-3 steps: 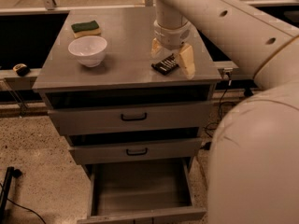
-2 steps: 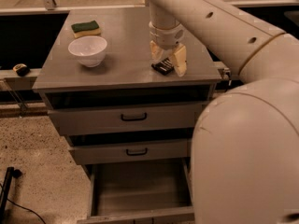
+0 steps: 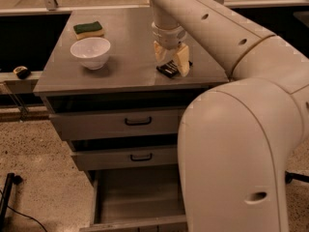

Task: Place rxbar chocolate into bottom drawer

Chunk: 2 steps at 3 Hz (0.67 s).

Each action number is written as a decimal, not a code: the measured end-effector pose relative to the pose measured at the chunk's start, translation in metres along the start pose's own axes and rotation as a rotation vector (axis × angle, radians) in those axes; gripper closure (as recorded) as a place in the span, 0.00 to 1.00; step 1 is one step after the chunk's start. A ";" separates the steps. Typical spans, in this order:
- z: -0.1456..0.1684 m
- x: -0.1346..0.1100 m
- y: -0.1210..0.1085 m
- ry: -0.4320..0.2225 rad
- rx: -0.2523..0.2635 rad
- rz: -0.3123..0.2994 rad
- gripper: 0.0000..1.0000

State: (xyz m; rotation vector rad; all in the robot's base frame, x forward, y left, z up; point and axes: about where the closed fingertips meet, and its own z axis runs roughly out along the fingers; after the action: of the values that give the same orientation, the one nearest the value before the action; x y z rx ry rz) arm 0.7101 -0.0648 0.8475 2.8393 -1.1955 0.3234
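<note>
The rxbar chocolate (image 3: 168, 70), a small black bar with white lettering, lies flat on the grey cabinet top (image 3: 125, 71) near its front right. My gripper (image 3: 170, 62) points down right over it, with its cream fingers (image 3: 182, 64) apart on either side of the bar, open. The bottom drawer (image 3: 135, 202) is pulled out below, a plain grey tray with nothing in the part that shows. My arm hides its right side.
A white bowl (image 3: 91, 51) and a green-and-yellow sponge (image 3: 88, 29) sit on the left of the cabinet top. Two upper drawers with black handles (image 3: 138, 122) are slightly out. My bulky arm (image 3: 231, 153) fills the right side. A dark cable (image 3: 7, 202) lies on the floor at left.
My gripper has moved lower over the bar, and its fingers now stand closer around it. My arm covers more of the right side.
</note>
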 end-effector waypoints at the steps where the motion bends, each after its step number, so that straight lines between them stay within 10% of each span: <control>1: 0.006 0.006 -0.009 0.006 -0.001 0.001 0.36; 2: 0.016 0.011 -0.009 -0.003 -0.004 0.010 0.53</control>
State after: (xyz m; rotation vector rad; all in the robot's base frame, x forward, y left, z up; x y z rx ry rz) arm 0.7273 -0.0682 0.8349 2.8324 -1.2106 0.3178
